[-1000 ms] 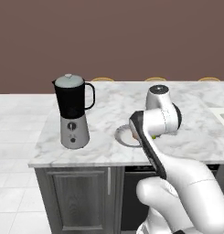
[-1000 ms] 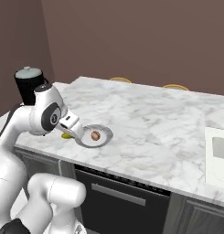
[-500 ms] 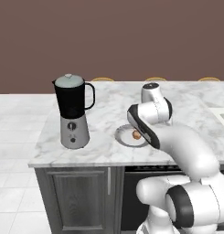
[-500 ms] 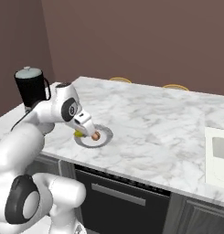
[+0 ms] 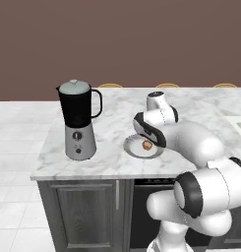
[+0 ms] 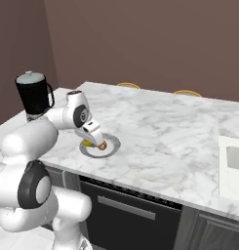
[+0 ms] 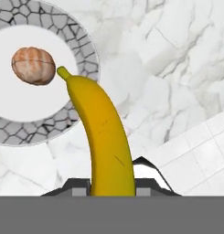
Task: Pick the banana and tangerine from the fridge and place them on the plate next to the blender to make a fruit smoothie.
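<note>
No brand name, label or readable writing appears on anything you can see here. Your end effector (image 7: 111, 183) is clamped on the curved yellow banana with a small greenish-dark tip (image 7: 102, 132), gripping it near its lower end, so the fruit rises straight up the middle of the hand view between the two dark finger tips. The banana's upper tip reaches over the patterned rim of the shallow round plate with a white centre and a grey crackled border (image 7: 83, 45), and it points at the small round orange-pink tangerine (image 7: 34, 66), which lies on the plate's white centre just beside that tip; you cannot tell whether the two touch. In the left base view the end effector (image 5: 141, 139) hangs low over the far right side of the plate (image 5: 133, 150), with the tangerine (image 5: 147, 145) lying inside the dish. The plate rests on the white marble table (image 5: 117, 118), near its front edge. To the plate's left stands the blender with a black jar, side handle, pale lid and silver-grey base with dark knobs (image 5: 78, 120), close by but apart from the plate. In the right base view a sliver of the banana (image 6: 87, 144) shows yellow under the hand, above the plate (image 6: 111, 149).
</note>
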Robot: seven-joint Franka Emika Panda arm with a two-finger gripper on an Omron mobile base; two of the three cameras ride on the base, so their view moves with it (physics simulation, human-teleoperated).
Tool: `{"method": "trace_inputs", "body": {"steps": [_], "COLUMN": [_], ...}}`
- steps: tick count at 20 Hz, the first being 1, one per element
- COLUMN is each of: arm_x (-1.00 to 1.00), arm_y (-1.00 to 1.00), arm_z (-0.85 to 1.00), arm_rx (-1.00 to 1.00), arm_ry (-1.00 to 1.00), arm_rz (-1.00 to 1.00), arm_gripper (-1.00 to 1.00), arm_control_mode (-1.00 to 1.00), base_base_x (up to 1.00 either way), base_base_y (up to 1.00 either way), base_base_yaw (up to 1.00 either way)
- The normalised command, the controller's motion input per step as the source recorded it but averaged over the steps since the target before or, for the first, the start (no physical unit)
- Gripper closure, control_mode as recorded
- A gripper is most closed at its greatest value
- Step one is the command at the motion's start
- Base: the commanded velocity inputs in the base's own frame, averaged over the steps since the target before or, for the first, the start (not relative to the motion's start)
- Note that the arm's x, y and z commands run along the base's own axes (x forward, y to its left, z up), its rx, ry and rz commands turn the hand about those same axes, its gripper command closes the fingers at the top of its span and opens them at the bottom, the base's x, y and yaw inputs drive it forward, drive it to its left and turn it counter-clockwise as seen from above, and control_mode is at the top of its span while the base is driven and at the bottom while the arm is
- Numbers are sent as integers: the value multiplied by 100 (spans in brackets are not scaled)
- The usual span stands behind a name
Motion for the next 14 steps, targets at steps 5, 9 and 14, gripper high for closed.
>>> {"method": "trace_inputs", "body": {"steps": [5,9,14], "arm_x": [36,36,34], "arm_y": [0,0,0], "arm_z": [-24,-29,-30], "arm_rx": [0,0,0], "arm_ry": [0,0,0], "arm_rz": [-3,-1,-1], "arm_gripper": [100,100,100], "arm_control_mode": [-100,-100,-100], "base_base_x": [0,0,0], "base_base_y": [0,0,0], "base_base_yaw": [0,0,0]}}
